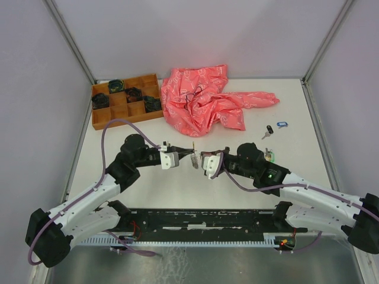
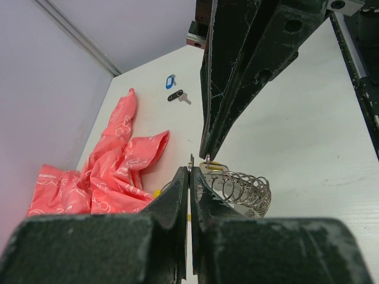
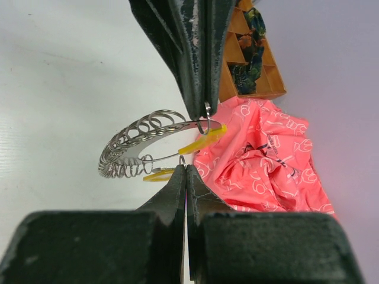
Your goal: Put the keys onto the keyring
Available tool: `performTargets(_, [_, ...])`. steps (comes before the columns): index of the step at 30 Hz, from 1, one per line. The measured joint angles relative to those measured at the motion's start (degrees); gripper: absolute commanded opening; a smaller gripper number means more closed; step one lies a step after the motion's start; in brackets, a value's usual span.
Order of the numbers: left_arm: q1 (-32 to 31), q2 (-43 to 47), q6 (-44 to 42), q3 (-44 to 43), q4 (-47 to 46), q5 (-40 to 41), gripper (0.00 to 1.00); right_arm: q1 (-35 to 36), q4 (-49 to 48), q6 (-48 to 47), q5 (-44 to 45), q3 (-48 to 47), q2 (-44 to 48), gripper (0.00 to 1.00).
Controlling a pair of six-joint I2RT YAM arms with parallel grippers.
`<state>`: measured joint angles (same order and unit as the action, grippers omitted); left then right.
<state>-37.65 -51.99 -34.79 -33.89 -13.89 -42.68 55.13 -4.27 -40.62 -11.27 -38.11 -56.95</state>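
While the two arms meet nose to nose above the middle of the white surface, the silvery coiled-wire keyring with its yellow plastic segment hangs between them, lifted off the surface. The left pincer is clenched, its tips nipping a small wire loop at the yellow end of the keyring. The right pincer is clenched too, on the small wire loop of a yellow tag just beside it. Bringing the tag to the keyring looks meant to join the two. Whether they are joined yet, I cannot tell.

That flat yellow plastic tag shows just under the coil, near the right pincer's tips. It is probably a key's tag, but no blade is visible, nor whether it is threaded on.

Three keys lie loose toward the right edge. A black-tagged silver key and a blue-tagged key sit just beside each other, and a green-tagged key lies nearer, close against the right arm. With these unthreaded, the task seems at an early stage.

A wooden compartment tray of dark coiled bundles sits at the far left corner, and a crumpled pink cloth lies by the far edge. Both are well apart from the work.
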Motion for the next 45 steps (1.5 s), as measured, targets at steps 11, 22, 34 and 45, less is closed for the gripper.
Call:
performTargets(11, [0.0,0.6,0.9,4.9,-6.6,-1.0,0.03,-0.9,-7.5,5.0,0.7,5.4,4.1,0.01])
performTargets(22, [0.0,-0.9,17.6,13.7,-33.6,-1.0,0.03,-6.9,-17.4,16.7,-6.2,10.6,7.6,0.01])
performTargets(34, [0.0,-5.4,26.9,16.2,-50.6,-3.0,0.03,-7.5,-18.7,19.9,-14.6,10.6,9.9,0.01])
performTargets(45, [0.0,-6.7,28.7,16.2,-52.8,-5.6,0.03,-7.5,-19.1,20.7,-17.2,10.5,10.4,0.01])
